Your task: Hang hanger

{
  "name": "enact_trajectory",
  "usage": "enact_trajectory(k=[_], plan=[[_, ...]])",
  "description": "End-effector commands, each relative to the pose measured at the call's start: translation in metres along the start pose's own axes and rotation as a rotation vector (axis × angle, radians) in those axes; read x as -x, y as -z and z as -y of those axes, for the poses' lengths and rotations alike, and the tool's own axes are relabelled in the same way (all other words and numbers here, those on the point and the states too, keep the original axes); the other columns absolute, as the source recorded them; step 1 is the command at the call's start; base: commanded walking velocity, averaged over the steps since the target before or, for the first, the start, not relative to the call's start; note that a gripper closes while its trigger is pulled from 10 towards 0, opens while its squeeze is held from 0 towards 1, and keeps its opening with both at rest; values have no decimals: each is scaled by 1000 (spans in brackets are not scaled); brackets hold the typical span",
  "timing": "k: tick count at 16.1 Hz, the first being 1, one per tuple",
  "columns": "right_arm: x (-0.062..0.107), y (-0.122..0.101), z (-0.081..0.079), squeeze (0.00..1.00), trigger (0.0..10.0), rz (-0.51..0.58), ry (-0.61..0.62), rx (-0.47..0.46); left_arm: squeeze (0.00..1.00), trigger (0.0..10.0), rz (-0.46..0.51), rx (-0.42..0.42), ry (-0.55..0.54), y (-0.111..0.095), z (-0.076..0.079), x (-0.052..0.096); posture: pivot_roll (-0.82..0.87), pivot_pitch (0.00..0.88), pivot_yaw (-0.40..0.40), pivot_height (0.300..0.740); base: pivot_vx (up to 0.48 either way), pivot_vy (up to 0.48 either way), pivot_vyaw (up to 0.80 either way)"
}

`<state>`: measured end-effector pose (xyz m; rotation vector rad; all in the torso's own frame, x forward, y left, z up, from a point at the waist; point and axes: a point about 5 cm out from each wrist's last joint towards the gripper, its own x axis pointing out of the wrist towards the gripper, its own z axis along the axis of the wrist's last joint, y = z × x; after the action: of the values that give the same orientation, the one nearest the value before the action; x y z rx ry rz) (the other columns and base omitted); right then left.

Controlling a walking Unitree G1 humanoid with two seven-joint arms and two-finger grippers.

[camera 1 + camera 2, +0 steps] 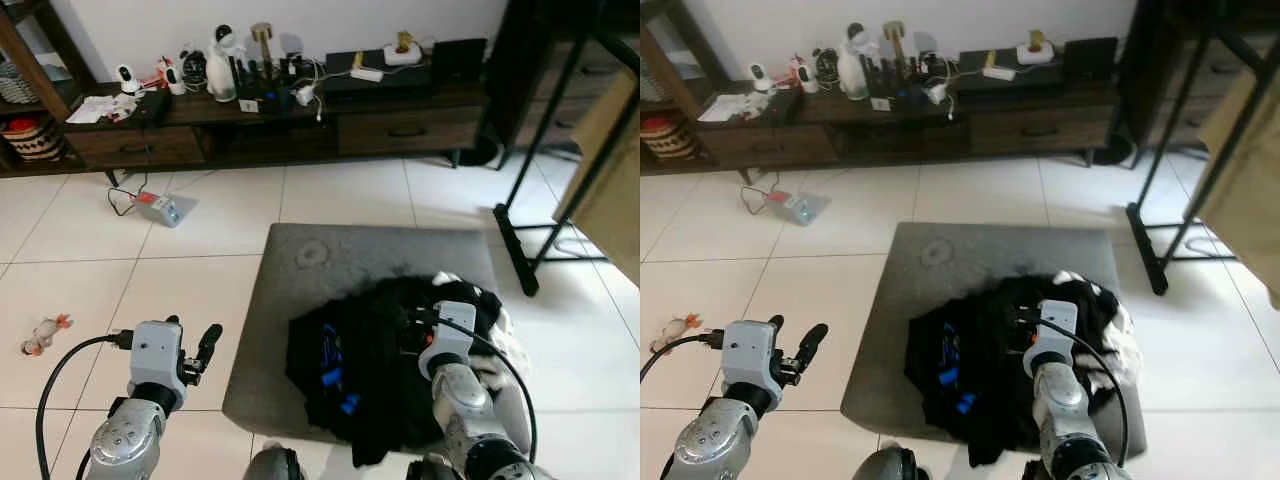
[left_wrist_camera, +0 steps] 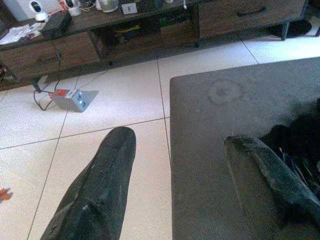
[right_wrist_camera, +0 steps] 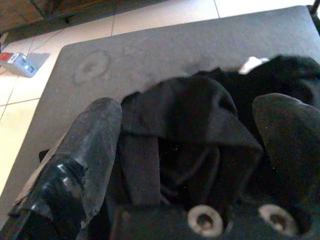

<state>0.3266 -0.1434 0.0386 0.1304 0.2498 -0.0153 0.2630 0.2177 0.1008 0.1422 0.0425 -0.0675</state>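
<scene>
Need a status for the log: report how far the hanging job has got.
Done: nothing hung. In hand: right gripper open above the black clothes pile on the grey mat; left gripper open over the tile. Left: pick up a hanger, not discernible here, and carry it to the black rack.

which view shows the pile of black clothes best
The left eye view: most of the black clothes pile lies on the grey mat. The right wrist view gives close folds between the open right gripper; the left wrist view catches an edge.

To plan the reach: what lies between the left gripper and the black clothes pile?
Bare grey mat lies between left gripper and black clothes pile, seen in the left eye view.
</scene>
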Motion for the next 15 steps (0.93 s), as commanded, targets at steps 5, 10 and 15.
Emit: enact_trajectory(k=[5, 10, 15], plan=[[5, 11, -5, 0, 10000, -31, -44, 49, 0, 10000, -21, 6, -1, 1, -4, 4, 111, 242, 97, 651, 250, 0, 0], [10, 23, 1, 0, 10000, -78, 4, 61, 0, 10000, -37, -1, 11, 2, -2, 10, 113, 273, 103, 651, 0, 0, 0], [13, 35, 11, 1000, 10000, -180, 93, 41, 0, 10000, -65, -13, 47, -1, -1, 23, 138, 341, 140, 651, 0, 0, 0]])
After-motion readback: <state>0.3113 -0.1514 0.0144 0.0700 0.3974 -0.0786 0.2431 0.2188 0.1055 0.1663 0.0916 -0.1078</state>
